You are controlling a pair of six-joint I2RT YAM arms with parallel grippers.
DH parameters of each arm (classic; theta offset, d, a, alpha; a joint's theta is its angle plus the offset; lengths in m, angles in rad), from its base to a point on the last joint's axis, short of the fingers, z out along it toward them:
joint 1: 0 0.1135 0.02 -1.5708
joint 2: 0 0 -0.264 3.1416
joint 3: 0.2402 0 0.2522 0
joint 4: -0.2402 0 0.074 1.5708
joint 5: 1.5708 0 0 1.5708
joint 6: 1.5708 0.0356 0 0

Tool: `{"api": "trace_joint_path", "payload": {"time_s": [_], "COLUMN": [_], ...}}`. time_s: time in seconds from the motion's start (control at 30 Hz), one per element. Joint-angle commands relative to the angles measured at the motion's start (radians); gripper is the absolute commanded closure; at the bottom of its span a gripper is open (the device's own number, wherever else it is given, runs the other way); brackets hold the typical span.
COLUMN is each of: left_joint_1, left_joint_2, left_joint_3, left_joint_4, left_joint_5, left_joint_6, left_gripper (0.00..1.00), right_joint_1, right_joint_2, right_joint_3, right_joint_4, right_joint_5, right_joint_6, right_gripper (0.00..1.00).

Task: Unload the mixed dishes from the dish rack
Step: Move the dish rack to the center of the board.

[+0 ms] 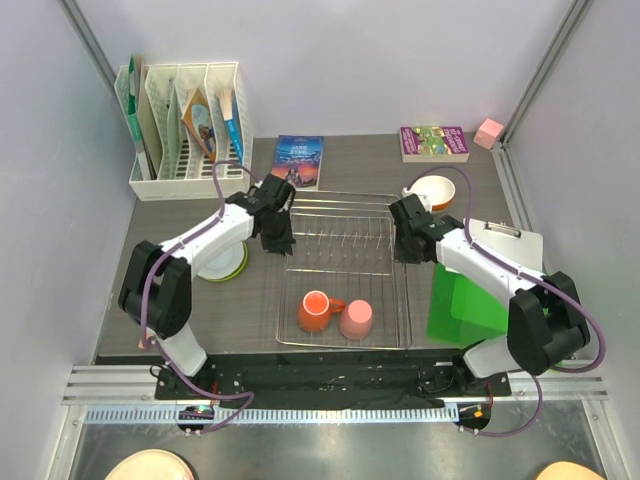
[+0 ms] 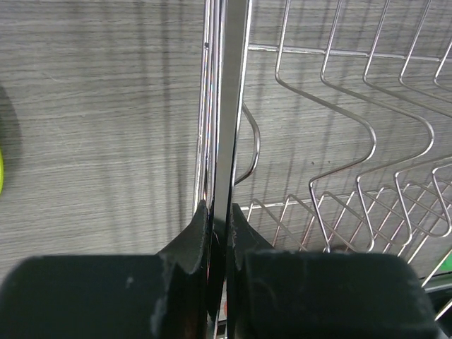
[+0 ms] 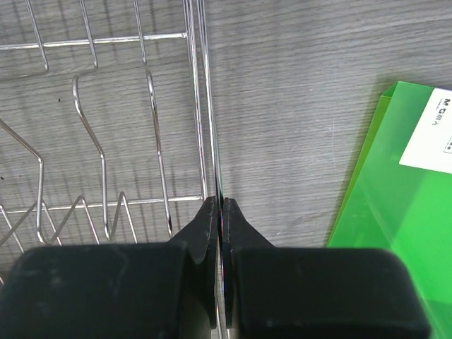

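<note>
The silver wire dish rack [image 1: 345, 262] stands mid-table. An orange mug [image 1: 314, 311] and a pink cup [image 1: 356, 318] lie in its near end. My left gripper [image 1: 275, 232] is shut on the rack's left rim wire [image 2: 227, 106]; its own view shows the jaws [image 2: 219, 212] pinched on the rim. My right gripper [image 1: 408, 240] is shut on the right rim wire [image 3: 210, 106], as its own view [image 3: 222, 205] shows. A lime-green plate [image 1: 232, 270] with a pale bowl on it sits left of the rack, partly under my left arm. A cream-white bowl [image 1: 436, 190] sits behind the rack's right corner.
A white slotted file organizer [image 1: 185, 130] stands at the back left. A blue book [image 1: 298, 160], a purple book [image 1: 434, 142] and a pink block [image 1: 489, 131] lie at the back. A green folder [image 1: 462, 300] [image 3: 395, 212] and a clipboard [image 1: 512, 238] lie right of the rack.
</note>
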Motion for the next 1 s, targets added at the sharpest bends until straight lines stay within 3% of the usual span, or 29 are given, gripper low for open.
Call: {"api": "trace_joint_path", "payload": {"time_s": [0.0,0.37,0.67,0.97], "left_joint_1": [0.038,0.041,0.044,0.113], "left_joint_2": [-0.01,0.04,0.052,0.141], "left_joint_3": [0.072,0.037,0.098,0.229], "left_joint_4": [0.105,0.151,0.13,0.095], "left_joint_5": [0.03,0.196,0.159,0.159], "left_joint_6": [-0.042,-0.091,-0.085,-0.079], "left_gripper": [1.0,1.0,1.0,1.0], "right_joint_1": [-0.033,-0.034,-0.034,-0.036], "right_joint_2": [0.0,-0.027,0.036,0.203], "right_joint_3": [0.142,0.26,0.302,0.371], "right_joint_4": [0.25,0.124,0.126,0.189], "right_joint_5": [0.019,-0.042,-0.042,-0.053], "right_joint_6": [0.05,0.061,0.053,0.061], "right_gripper": [0.99,0.99,0.99,0.99]}}
